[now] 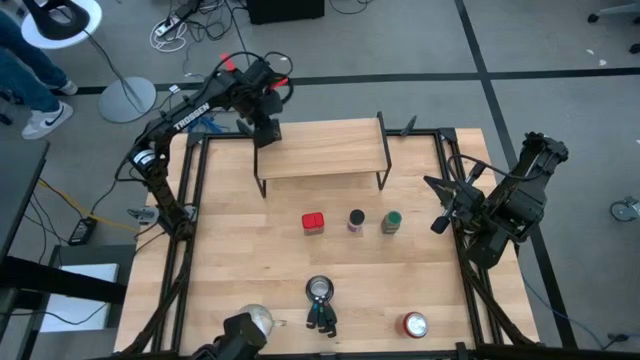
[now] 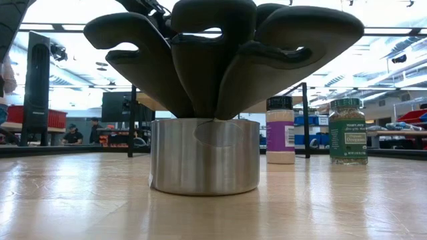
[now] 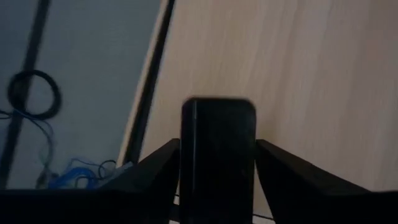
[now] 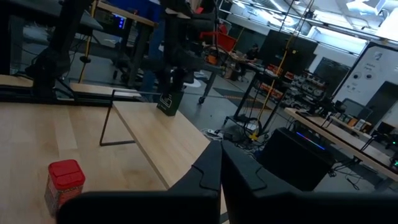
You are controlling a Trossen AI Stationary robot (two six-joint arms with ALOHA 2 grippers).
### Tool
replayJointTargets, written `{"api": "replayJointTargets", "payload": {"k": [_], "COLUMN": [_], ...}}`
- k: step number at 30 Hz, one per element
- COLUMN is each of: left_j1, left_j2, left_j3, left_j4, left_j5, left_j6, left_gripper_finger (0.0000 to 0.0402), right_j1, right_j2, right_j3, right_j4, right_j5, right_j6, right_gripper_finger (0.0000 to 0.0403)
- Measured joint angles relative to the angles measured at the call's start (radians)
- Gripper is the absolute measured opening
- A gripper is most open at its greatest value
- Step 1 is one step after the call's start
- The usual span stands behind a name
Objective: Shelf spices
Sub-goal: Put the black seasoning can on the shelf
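The shelf (image 1: 320, 150), a light board on thin black legs, stands at the table's far middle. At its far left corner the dark olive tin (image 3: 217, 155) stands upright on the board, also seen in the right wrist view (image 4: 168, 102). My left gripper (image 1: 263, 128) reaches down over it, open, one finger close on each side. The red tin (image 1: 313, 222), the purple-labelled jar (image 1: 356, 220) and the green-lidded jar (image 1: 391, 221) stand in a row on the table in front of the shelf. My right gripper (image 1: 438, 222) waits shut at the table's right edge.
A steel cup (image 1: 320, 290) with dark utensils in it stands near the front middle and fills the low view (image 2: 205, 157). A round red-sided can (image 1: 415, 324) is at the front right. A person's legs (image 1: 25, 75) show on the floor at the far left.
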Motion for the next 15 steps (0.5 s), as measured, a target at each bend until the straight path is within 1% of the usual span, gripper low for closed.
{"api": "replayJointTargets", "payload": {"k": [6,9,12,15], "left_j1": [-0.05,-0.081,-0.119,-0.167], "left_j2": [0.0,0.0,0.0,0.0], "left_j3": [0.122,0.204,0.289,0.361], "left_j4": [-0.043,-0.079,-0.124,-0.178], "left_j5": [-0.075,-0.144,-0.206,-0.214], "left_j6": [-0.042,-0.046,-0.061,-0.096], "left_gripper_finger": [0.0274,0.0297,0.0306,0.0302], "right_j1": [0.0,-0.004,-0.016,-0.031], "right_j2": [0.0,0.0,0.0,0.0], "right_j3": [0.0,0.0,0.0,0.0], "right_j4": [0.0,0.0,0.0,0.0], "right_j5": [0.0,0.0,-0.001,-0.014], "right_j6": [0.0,0.0,0.002,0.002], "right_gripper_finger": [0.0004,0.0007,0.0005,0.0002]}}
